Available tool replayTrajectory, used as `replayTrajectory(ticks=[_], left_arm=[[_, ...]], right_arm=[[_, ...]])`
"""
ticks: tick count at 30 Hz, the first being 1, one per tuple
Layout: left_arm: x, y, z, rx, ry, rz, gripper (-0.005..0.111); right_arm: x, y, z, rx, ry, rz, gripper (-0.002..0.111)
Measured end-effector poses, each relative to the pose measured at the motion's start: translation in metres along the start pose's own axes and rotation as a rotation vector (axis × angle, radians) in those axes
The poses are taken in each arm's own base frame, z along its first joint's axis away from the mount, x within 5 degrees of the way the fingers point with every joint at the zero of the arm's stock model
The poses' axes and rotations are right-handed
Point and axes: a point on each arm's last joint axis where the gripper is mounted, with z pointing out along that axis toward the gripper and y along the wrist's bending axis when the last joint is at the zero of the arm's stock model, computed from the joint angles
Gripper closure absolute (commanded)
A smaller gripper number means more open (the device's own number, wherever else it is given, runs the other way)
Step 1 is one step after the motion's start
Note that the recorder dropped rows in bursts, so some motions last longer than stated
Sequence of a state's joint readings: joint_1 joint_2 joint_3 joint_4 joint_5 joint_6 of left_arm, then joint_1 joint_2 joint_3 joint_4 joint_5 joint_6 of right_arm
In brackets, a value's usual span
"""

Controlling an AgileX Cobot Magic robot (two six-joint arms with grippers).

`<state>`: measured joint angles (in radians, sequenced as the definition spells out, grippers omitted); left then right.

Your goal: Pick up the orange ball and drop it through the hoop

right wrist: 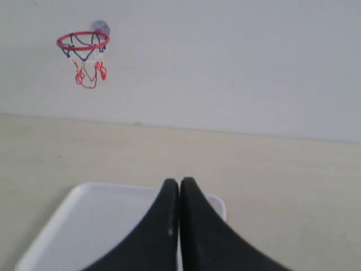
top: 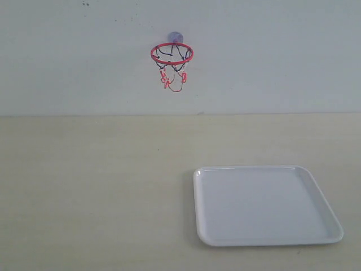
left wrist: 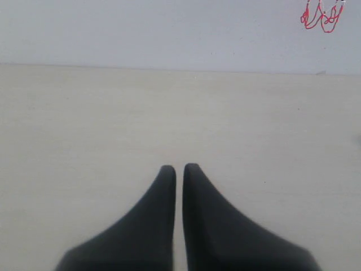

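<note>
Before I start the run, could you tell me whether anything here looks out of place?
One oddity: no orange ball shows in any view. The hoop hangs level, the white square plate lies flat, and the left gripper and right gripper are shut on nothing.

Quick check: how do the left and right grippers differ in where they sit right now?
The left gripper has only bare table below it; the right gripper has the white tray below it. The hoop shows whole from the right gripper's camera, only its net's bottom from the left gripper's. The left jaws leave a thin slit; the right jaws touch. Shared: both are shut and hold nothing.
</note>
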<state>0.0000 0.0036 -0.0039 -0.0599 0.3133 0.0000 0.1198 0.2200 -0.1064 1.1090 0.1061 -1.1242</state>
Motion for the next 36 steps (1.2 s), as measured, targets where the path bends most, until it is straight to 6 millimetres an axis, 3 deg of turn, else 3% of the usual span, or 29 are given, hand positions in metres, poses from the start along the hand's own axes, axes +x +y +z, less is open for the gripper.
replayTrajectory(ticks=[13, 18, 24, 36], left_arm=[[0.0, 0.0, 0.0, 0.0, 0.0, 0.0, 0.103], [0.0, 0.0, 0.0, 0.0, 0.0, 0.0, 0.103], [0.0, 0.0, 0.0, 0.0, 0.0, 0.0, 0.103], [0.0, 0.0, 0.0, 0.0, 0.0, 0.0, 0.103]], right_arm=[[-0.003, 0.0, -0.008, 0.009, -0.058, 0.027, 0.109], [0.005, -0.002, -0.007, 0.03, -0.02, 0.009, 0.109], [0.021, -0.006, -0.005, 0.078, 0.022, 0.104, 0.109], [0.024, -0.007, -0.006, 0.09, -0.009, 0.1, 0.109]])
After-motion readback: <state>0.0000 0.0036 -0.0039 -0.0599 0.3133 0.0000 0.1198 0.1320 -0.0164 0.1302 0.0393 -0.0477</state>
